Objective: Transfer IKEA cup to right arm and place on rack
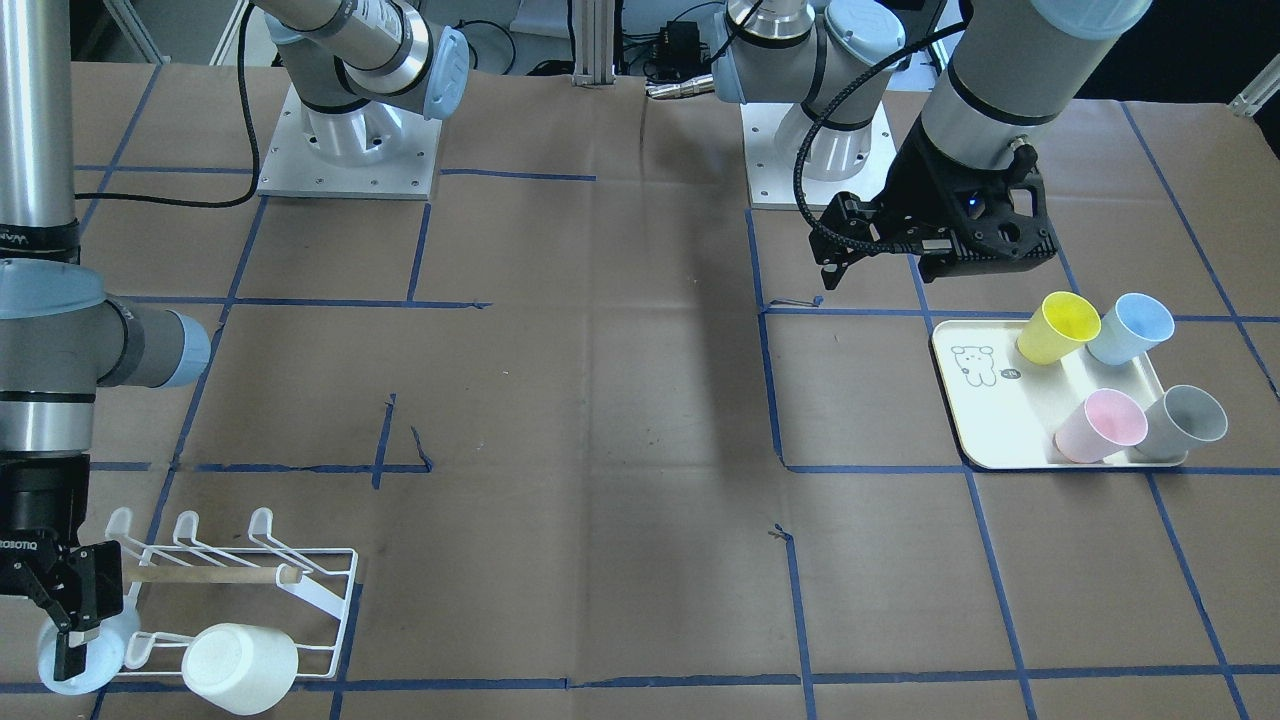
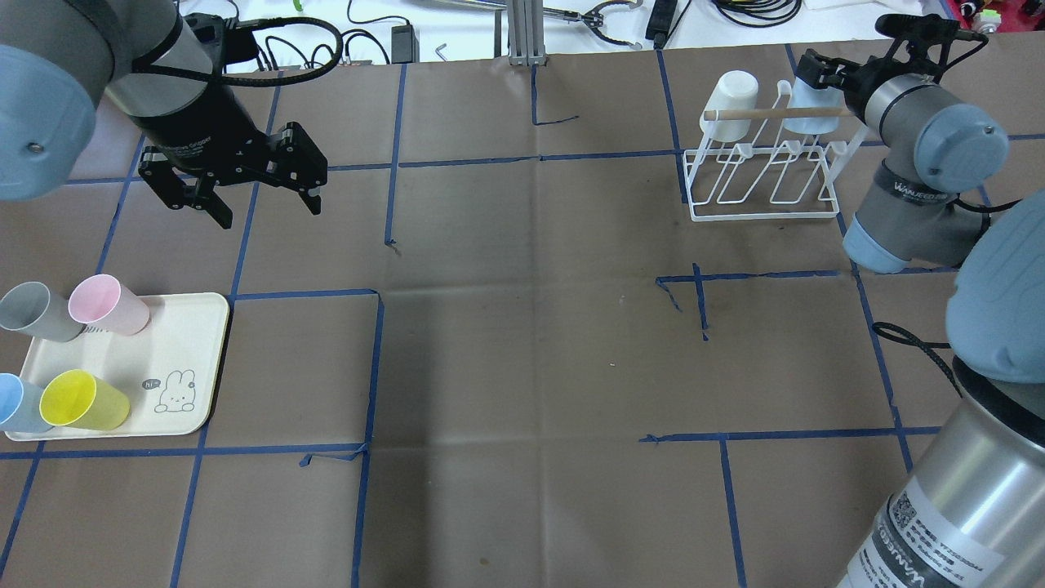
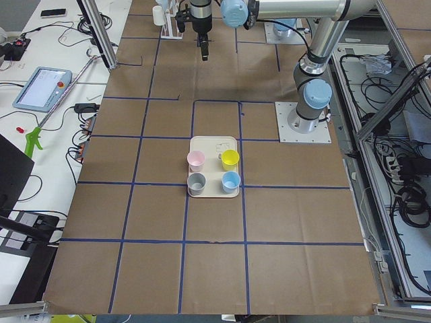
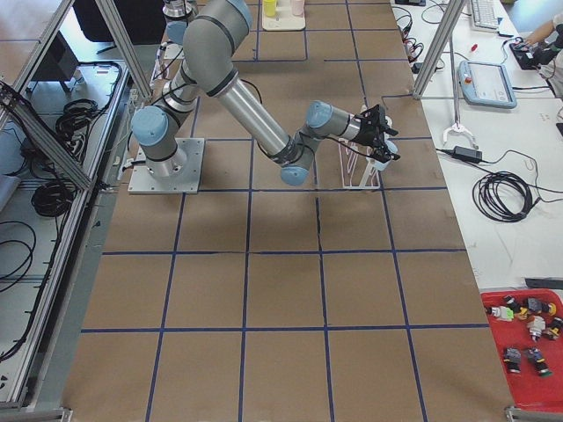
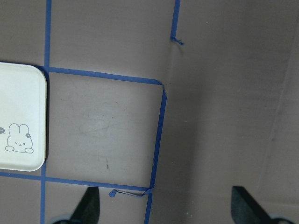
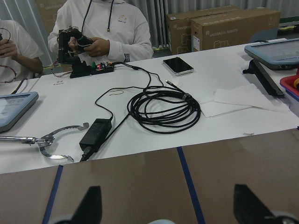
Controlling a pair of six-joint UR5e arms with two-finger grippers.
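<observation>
Left gripper (image 2: pixel 269 214): opened wide, empty, held above table (image 2: pixel 522 327).
Tray (image 2: pixel 196 343): four cups (image 2: pixel 86 402) carried.
Rack (image 2: pixel 763 184): white cup (image 2: pixel 731 110) hung on it.
Blue cup (image 2: pixel 808 122): set on the rack.
Right gripper (image 1: pixel 85 640): opened wide about the blue cup.

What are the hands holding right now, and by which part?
Nothing, it seems. The left hand hangs open and empty; the right hand is at the light-blue cup on the rack, jaws wide apart.
</observation>
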